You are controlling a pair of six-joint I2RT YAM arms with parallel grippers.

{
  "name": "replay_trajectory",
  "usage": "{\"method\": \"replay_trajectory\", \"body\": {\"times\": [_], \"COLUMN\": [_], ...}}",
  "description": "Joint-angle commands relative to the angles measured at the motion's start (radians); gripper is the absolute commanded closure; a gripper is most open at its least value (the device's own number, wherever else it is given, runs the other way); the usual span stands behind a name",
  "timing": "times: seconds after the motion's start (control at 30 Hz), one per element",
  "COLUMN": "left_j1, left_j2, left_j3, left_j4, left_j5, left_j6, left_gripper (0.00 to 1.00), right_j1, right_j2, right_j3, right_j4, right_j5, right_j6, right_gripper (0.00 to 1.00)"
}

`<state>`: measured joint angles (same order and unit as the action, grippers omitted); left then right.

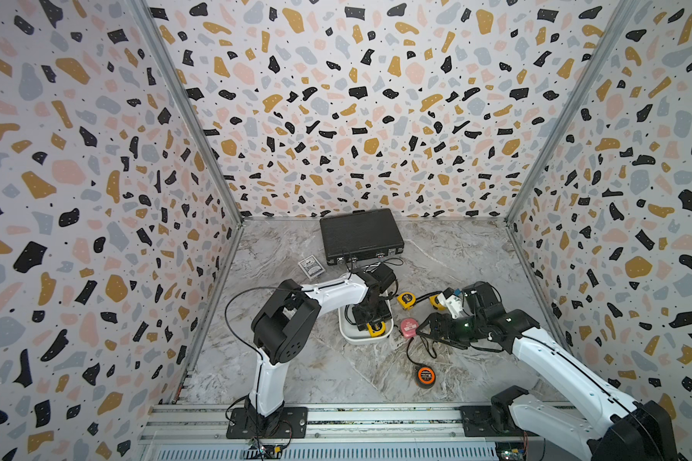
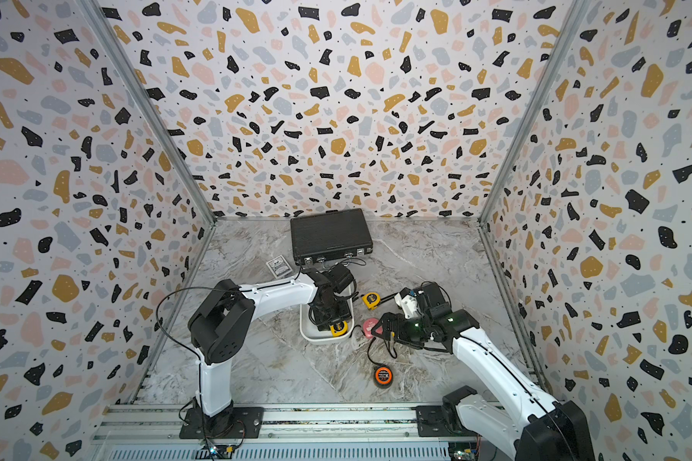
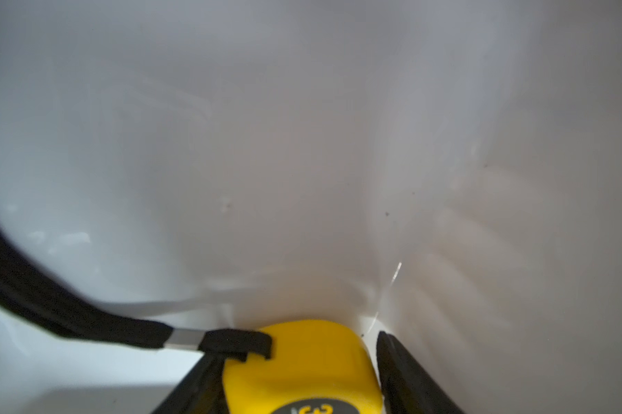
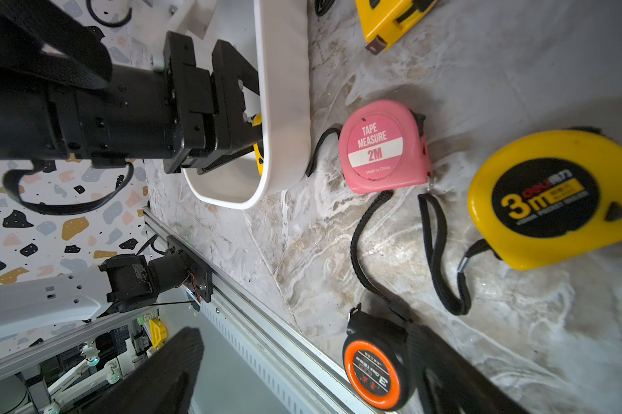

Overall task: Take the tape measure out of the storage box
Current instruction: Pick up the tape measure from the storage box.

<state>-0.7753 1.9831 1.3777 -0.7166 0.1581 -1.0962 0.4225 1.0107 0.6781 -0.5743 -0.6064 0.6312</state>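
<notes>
Tape measure [image 3: 302,365], yellow, was in the near right corner of the storage box [image 1: 350,340], with its black strap [image 3: 69,304] trailing over the white floor. Left gripper [image 3: 302,346] was down inside the box, its 2 fingers pressed on opposite sides of the tape measure, pinching it. Right gripper [image 4: 302,337] hung spread and empty right of the box, near the pink tape measure [image 1: 408,327]. Another yellow tape measure [image 1: 406,299] lay farther back, and the orange tape measure [image 1: 425,376] lay nearer.
</notes>
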Motion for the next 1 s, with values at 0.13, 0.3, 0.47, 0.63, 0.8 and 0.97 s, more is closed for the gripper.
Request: {"method": "replay_trajectory", "body": {"times": [0.13, 0.3, 0.47, 0.63, 0.8, 0.97], "left_j1": [-0.007, -0.007, -0.004, -0.004, -0.003, -0.004], "left_j2": [0.030, -0.001, -0.076, -0.166, -0.239, -0.274], "left_j3": [0.021, 0.027, 0.046, 0.064, 0.101, 0.170], "left_j4": [-0.006, -0.027, -0.079, -0.120, -0.149, -0.165], "left_j5": [-0.023, -0.030, -0.063, -0.088, -0.098, -0.094], "left_j6": [-0.002, 0.002, 0.002, -0.022, -0.056, -0.086], "left_gripper": [0.67, 0.98, 1.00, 1.00, 1.00, 1.00], "right_j1": [-0.004, -0.004, -0.004, -0.001, 0.009, 0.029], "right_j2": [-0.008, -0.001, 0.000, -0.009, -0.021, -0.038], "right_j3": [0.025, 0.026, 0.027, 0.027, 0.029, 0.039], "right_j4": [0.013, 0.032, 0.072, 0.132, 0.191, 0.254], "right_j5": [-0.010, -0.020, -0.032, -0.026, -0.016, 0.002], "right_j6": [-0.006, -0.006, 0.003, 0.023, 0.044, 0.063], "right_gripper": [0.05, 0.05, 0.05, 0.05, 0.05, 0.05]}}
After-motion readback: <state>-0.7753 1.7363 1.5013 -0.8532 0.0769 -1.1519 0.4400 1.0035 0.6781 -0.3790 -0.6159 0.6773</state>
